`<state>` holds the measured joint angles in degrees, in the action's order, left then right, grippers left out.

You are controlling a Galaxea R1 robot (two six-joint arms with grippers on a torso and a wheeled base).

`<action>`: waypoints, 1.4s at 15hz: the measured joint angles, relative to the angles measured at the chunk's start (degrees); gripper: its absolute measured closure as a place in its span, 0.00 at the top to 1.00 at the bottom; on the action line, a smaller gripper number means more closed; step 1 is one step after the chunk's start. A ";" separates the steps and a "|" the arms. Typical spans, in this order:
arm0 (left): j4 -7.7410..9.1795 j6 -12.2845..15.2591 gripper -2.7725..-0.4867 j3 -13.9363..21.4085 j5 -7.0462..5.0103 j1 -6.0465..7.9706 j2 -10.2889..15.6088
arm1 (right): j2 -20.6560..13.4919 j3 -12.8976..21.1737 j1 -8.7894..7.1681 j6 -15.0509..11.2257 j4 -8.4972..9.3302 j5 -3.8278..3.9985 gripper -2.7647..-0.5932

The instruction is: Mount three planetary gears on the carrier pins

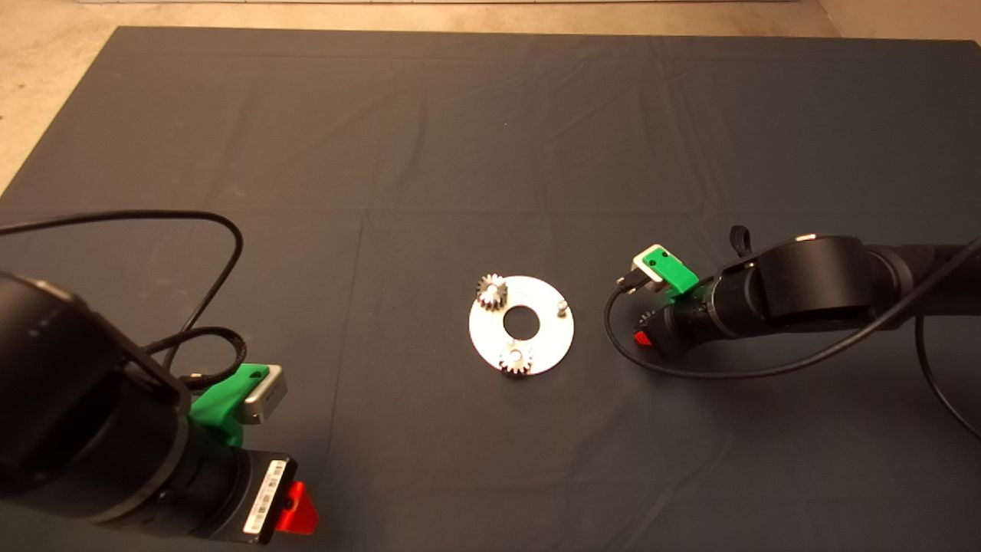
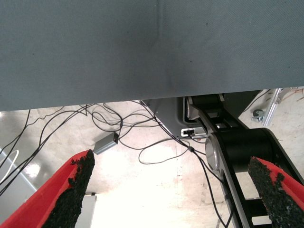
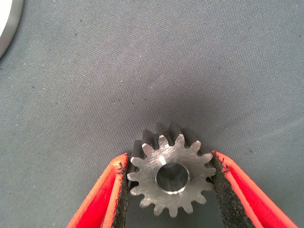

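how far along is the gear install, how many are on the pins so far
Two of the three planetary gears sit on carrier pins of the silver disc: one on the far-left pin, one on the near pin. The third gear is in hand, pinched between the right claw's pads, to the right of the disc. The pin on the right is bare and awaits it. The left claw is parked open at lower left.

the silver disc is cut off at the upper left edge of the right wrist view. in the head view the right hand partly hides its gear (some teeth show by the red), and both arms run off-frame.
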<state>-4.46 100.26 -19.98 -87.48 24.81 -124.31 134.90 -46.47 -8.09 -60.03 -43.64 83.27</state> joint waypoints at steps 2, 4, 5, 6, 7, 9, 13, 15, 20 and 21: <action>0.00 0.01 0.81 0.00 0.02 0.00 0.00 | 0.00 0.02 0.32 0.00 -0.52 -0.12 0.24; 0.00 0.01 0.81 0.02 0.02 0.00 0.00 | 0.00 0.02 0.54 0.00 -0.82 -0.06 0.24; 0.00 0.01 0.81 0.02 0.00 0.00 0.00 | 0.00 0.06 0.65 0.00 -1.11 -0.09 0.24; 0.02 0.01 0.81 0.02 0.02 0.00 0.00 | 0.00 0.09 0.64 0.00 -1.14 -0.10 0.23; 0.02 0.01 0.81 0.02 0.02 0.00 -0.02 | 0.00 0.15 0.68 -0.02 -1.20 -0.10 0.23; 0.11 0.01 0.81 0.00 0.02 0.00 -0.02 | -0.15 0.24 0.68 -0.11 -1.20 -0.17 0.23; 0.17 0.01 0.81 0.02 0.02 0.00 -0.02 | -0.23 1.46 0.49 -1.77 -0.80 -0.26 0.22; 0.20 -0.01 0.81 0.02 0.02 0.00 -0.07 | 0.55 2.82 -1.24 -3.80 0.26 -0.21 0.22; 0.20 -0.01 0.81 0.02 0.05 0.00 -0.15 | 1.48 4.30 -6.24 -3.95 3.26 0.00 0.21; 0.20 -0.04 0.81 0.02 0.02 0.00 -0.15 | 1.76 4.39 -7.74 -3.95 3.65 0.24 0.21</action>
<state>-4.27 100.22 -19.96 -87.46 24.81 -124.45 136.66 -42.08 -15.83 -63.98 -39.99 83.52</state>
